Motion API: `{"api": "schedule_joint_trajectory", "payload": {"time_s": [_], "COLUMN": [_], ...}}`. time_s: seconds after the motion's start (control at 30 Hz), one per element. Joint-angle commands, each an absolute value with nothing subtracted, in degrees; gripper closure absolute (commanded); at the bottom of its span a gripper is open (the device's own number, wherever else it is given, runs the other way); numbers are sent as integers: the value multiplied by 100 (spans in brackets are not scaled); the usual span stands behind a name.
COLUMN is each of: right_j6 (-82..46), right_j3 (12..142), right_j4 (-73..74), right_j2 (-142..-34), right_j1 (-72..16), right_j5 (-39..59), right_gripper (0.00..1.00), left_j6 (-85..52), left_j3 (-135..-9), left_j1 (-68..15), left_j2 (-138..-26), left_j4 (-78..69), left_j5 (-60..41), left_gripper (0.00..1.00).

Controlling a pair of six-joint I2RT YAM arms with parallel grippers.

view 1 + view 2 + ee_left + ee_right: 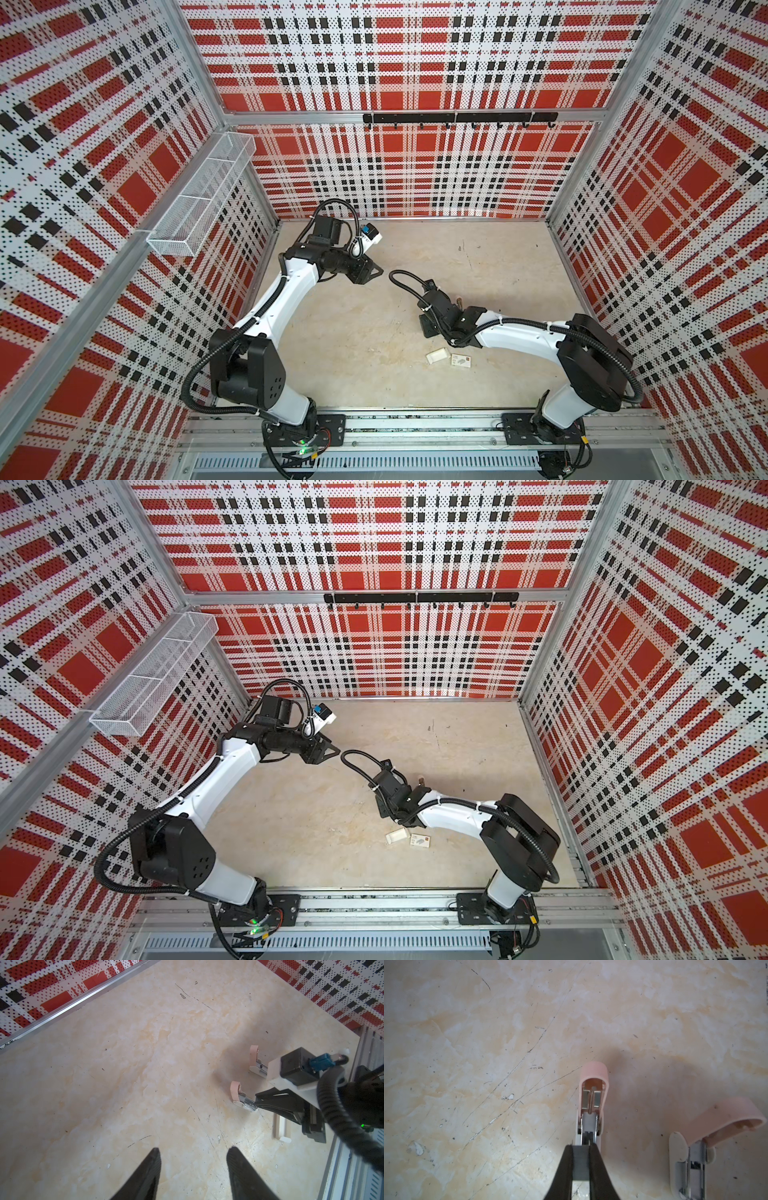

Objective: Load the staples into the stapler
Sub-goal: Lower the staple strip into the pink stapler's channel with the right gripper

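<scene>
My right gripper (581,1147) is shut on a grey strip of staples (580,1165). The strip's front end sits at the rear of the magazine channel of a pale pink stapler (593,1076), which lies on the table with its lid swung up. A second pink stapler (724,1118) lies beside it, also hinged open. In the left wrist view both staplers (239,1097) (255,1061) show, with the right gripper (257,1103) at the nearer one. My left gripper (193,1151) hangs open and empty over bare table, well to the left (374,270).
A small white cardboard tray (438,356) and a printed white sleeve (461,360) lie near the front, under the right forearm. A wire basket (199,195) hangs on the left wall and a black hook rail (457,118) on the back wall.
</scene>
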State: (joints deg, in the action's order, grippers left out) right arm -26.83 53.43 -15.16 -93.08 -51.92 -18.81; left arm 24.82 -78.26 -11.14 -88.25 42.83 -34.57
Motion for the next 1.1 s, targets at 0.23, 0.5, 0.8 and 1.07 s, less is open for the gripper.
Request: {"api": "schedule_joint_trajectory", "payload": {"time_s": [0.23, 0.5, 0.8, 1.07], "right_j6": [-2856, -2934, -2941, -2938], "right_j3": [5191, 4999, 4882, 4904], "right_j4": [-1140, -885, -646, -615], "right_j2": [-9402, -9422, -9457, -9498], "right_j1": [-5123, -5037, -5036, -5036], "right_j5": [-1996, -1930, -1771, -1737], "right_gripper": [99, 99, 98, 98], "left_j6": [2361, 2322, 2338, 2330], "left_j3": [-7620, -7585, -7572, -7559], "left_j1": [-987, -971, -967, -972], "left_j2": [-8712, -8713, -8703, -8704], "left_j4": [4114, 4063, 4061, 4051], "left_j5": [-3622, -3642, -3629, -3622], "left_gripper": [44, 44, 44, 44]}}
